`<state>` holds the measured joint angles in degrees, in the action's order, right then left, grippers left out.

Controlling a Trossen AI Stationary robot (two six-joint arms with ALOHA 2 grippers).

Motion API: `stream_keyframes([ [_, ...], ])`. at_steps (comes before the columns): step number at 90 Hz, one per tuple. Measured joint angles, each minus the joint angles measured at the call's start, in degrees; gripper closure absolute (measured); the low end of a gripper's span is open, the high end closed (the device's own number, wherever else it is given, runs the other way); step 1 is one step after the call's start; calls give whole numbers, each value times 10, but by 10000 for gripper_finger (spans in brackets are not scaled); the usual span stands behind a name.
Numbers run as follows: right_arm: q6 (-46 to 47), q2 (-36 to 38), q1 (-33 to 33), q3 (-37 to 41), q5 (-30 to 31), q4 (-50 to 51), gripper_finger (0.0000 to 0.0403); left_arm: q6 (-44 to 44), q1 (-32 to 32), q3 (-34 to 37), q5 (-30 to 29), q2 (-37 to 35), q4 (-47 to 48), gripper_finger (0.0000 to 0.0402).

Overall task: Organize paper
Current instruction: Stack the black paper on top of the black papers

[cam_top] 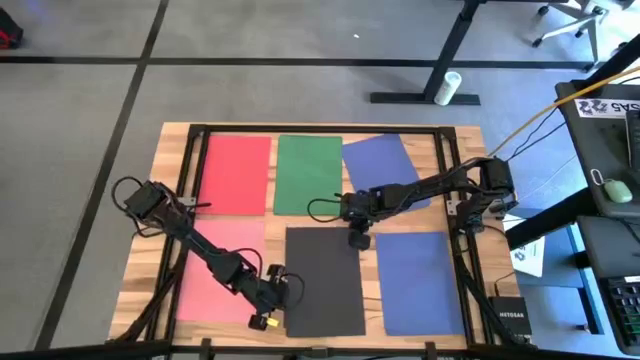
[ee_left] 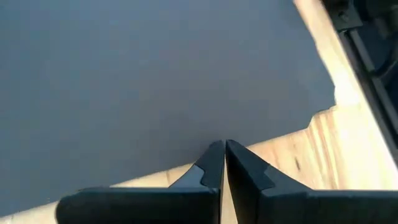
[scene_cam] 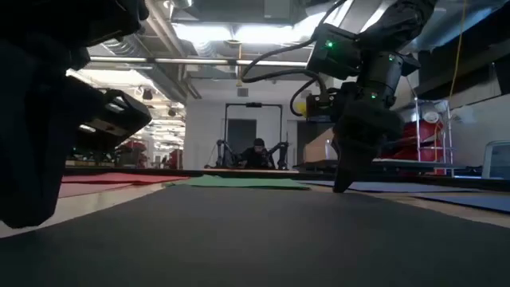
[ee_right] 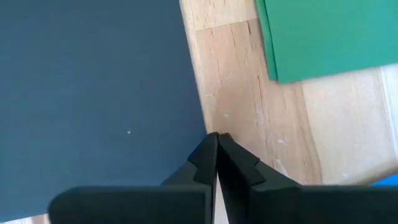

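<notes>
Several coloured sheets of paper lie flat on the wooden table: red, green, a tilted blue one, pink, dark grey and a second blue one. My left gripper is shut, and its tips stand at the dark grey sheet's left edge near its near-left corner. My right gripper is shut too. Its tips point down at the dark grey sheet's far edge near the far-right corner, beside the green sheet. My left gripper's shut fingertips stand right at the dark grey sheet's left edge, slanting down from the left; I cannot tell whether they touch the paper. My right gripper's shut fingertips are down at the sheet's far edge, on the bare wood beside it; whether they touch the paper I cannot tell.
A dark rail frame runs round the tabletop. Bare wood shows between the dark grey and green sheets. Beyond the table's right edge stands a desk with a white printed sheet and equipment. A person sits far back in the room.
</notes>
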<state>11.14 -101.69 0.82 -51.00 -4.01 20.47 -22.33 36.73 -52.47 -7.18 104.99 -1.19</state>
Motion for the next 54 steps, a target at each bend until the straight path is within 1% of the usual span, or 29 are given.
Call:
stream_keyframes([
  [10,0,0,0,0,1,-1,403,0,0,0,0,0,0,402],
  [24,-14,14,5,-13,22,16,403,0,0,0,0,0,1,402],
  [32,-27,38,16,-33,23,80,403,0,0,0,0,0,3,402],
  [40,-29,66,35,-66,23,119,403,-1,0,0,-1,0,3,402],
  [48,-28,84,68,-82,23,188,403,2,2,0,3,0,5,402],
  [54,-18,88,102,-91,11,202,403,3,3,0,6,-1,7,402],
])
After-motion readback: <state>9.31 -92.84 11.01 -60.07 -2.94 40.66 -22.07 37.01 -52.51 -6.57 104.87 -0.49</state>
